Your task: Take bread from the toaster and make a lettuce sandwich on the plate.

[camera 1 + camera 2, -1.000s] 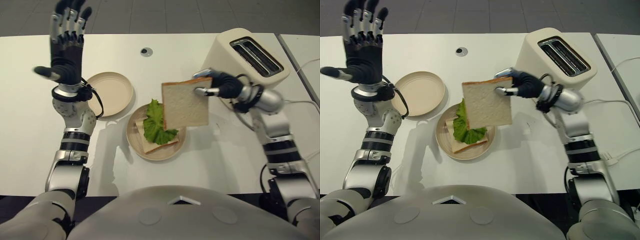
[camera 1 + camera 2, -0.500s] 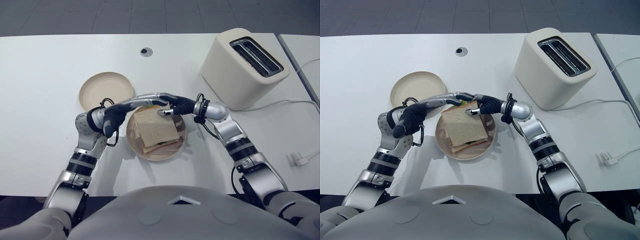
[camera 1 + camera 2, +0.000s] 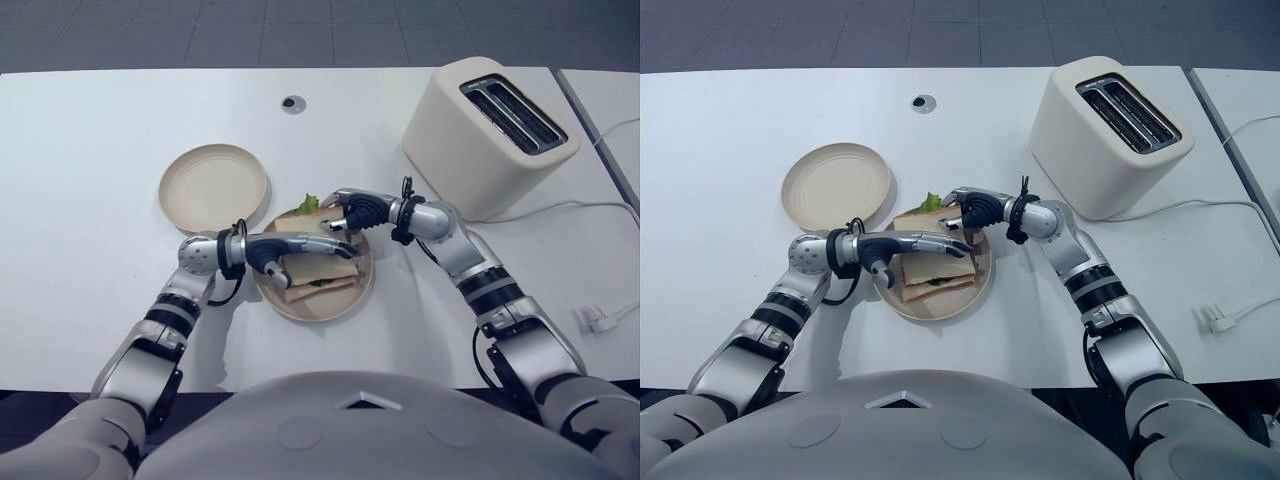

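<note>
The sandwich sits on the plate (image 3: 322,310) in the middle of the table. Its top bread slice (image 3: 322,267) covers the lettuce (image 3: 309,203), which peeks out at the far edge, and a bottom slice (image 3: 312,291) shows underneath. My left hand (image 3: 287,250) hovers flat above the top slice, fingers stretched toward the right. My right hand (image 3: 352,211) is curled on the slice's far right corner. The cream toaster (image 3: 480,140) stands at the back right with both slots bare.
A second, bare plate (image 3: 213,187) lies just left and behind the sandwich plate. The toaster's cable (image 3: 560,208) runs right to a plug (image 3: 598,318) near the table's right edge. A small round grommet (image 3: 292,103) sits at the table's far side.
The right hand brought the slice down from the air onto the lettuce. The left hand dropped from a raised pose and now hovers over the top slice.
</note>
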